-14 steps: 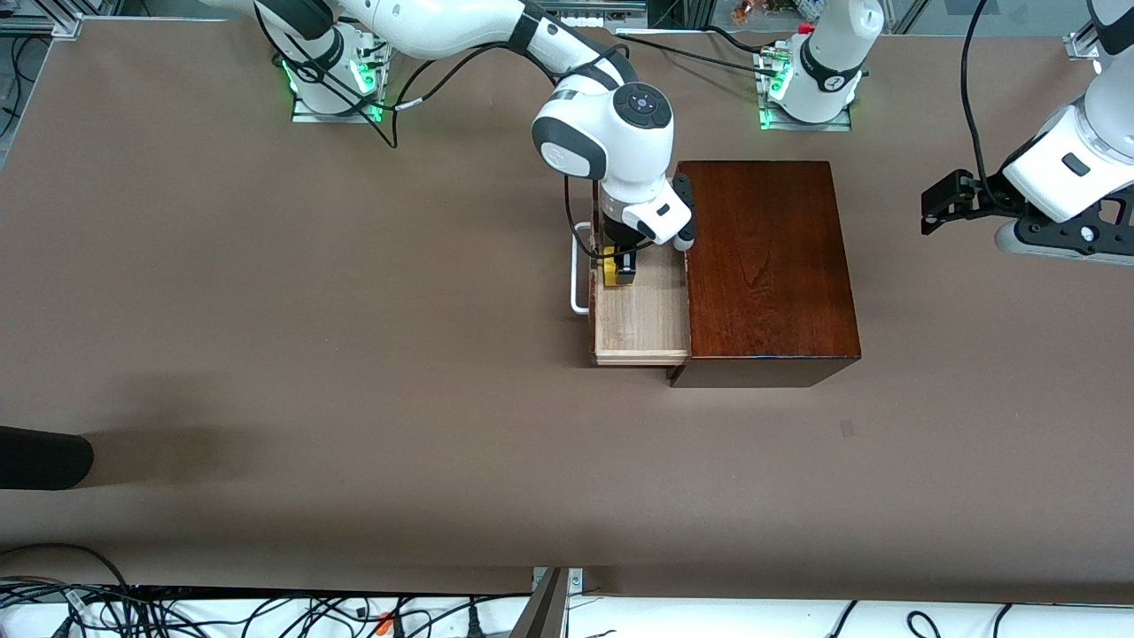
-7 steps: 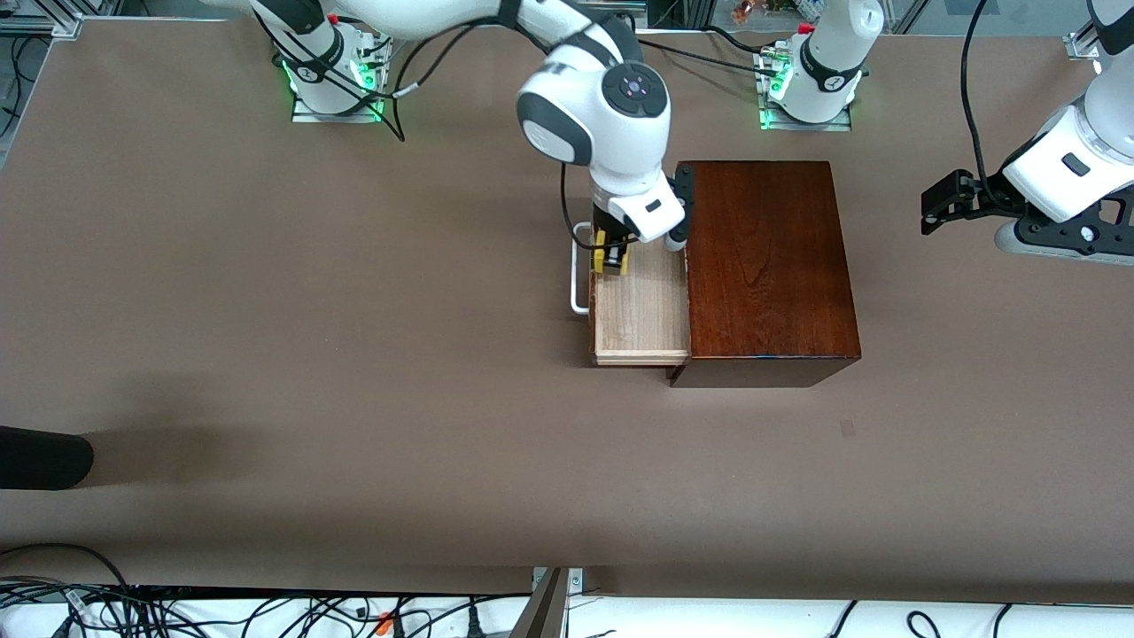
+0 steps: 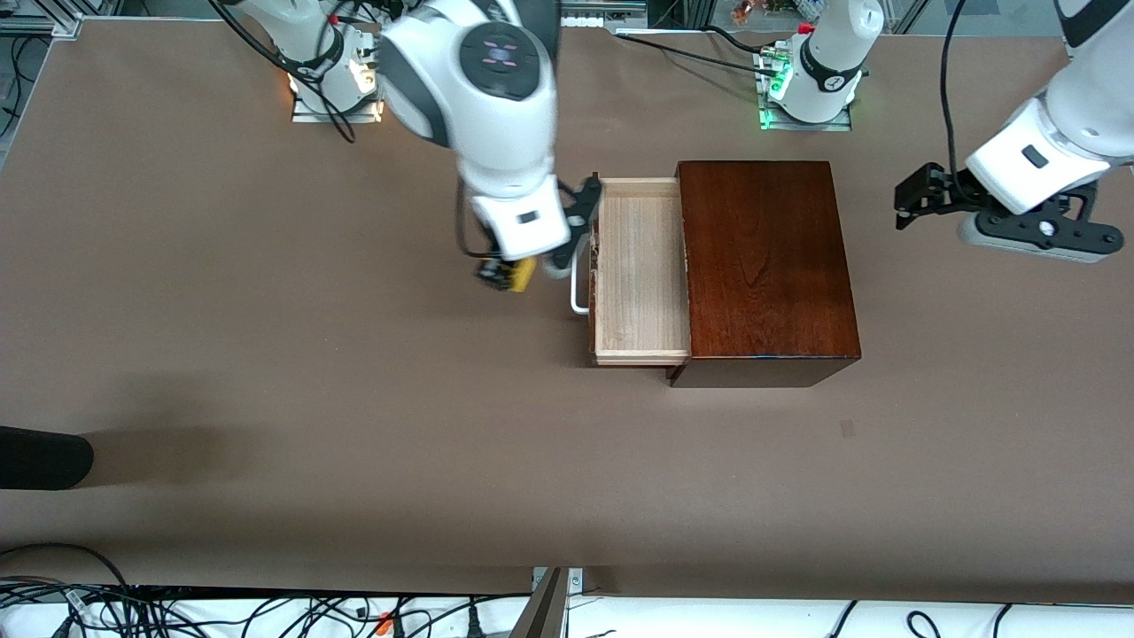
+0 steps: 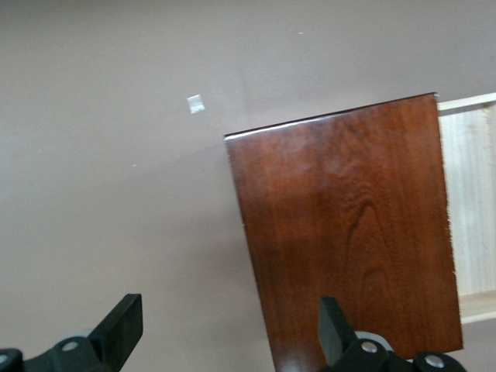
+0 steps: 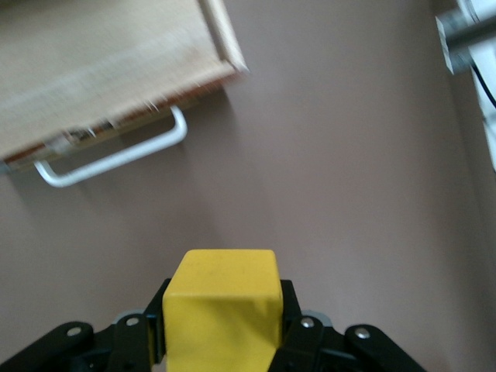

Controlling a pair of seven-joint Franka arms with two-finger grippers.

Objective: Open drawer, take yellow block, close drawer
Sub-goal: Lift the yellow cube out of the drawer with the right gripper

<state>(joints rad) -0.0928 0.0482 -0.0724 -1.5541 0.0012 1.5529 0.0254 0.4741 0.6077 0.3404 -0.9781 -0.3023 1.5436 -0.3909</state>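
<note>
The drawer stands pulled out of the dark reddish-brown wooden box, its pale inside bare, its white handle toward the right arm's end. My right gripper is shut on the yellow block and holds it above the bare table just in front of the drawer's handle. The block fills the right wrist view between the fingers, with the handle and the drawer farther off. My left gripper is open and empty, up in the air at the left arm's end of the table; its fingers show over the table and the box.
A black object lies at the table's edge toward the right arm's end, near the front camera. A small pale mark sits on the table nearer the front camera than the box. Cables run along the table's near edge.
My right gripper has lifted the yellow block out of the drawer and carried it past the handle toward the right arm's end. The left gripper has shifted slightly toward the box.
</note>
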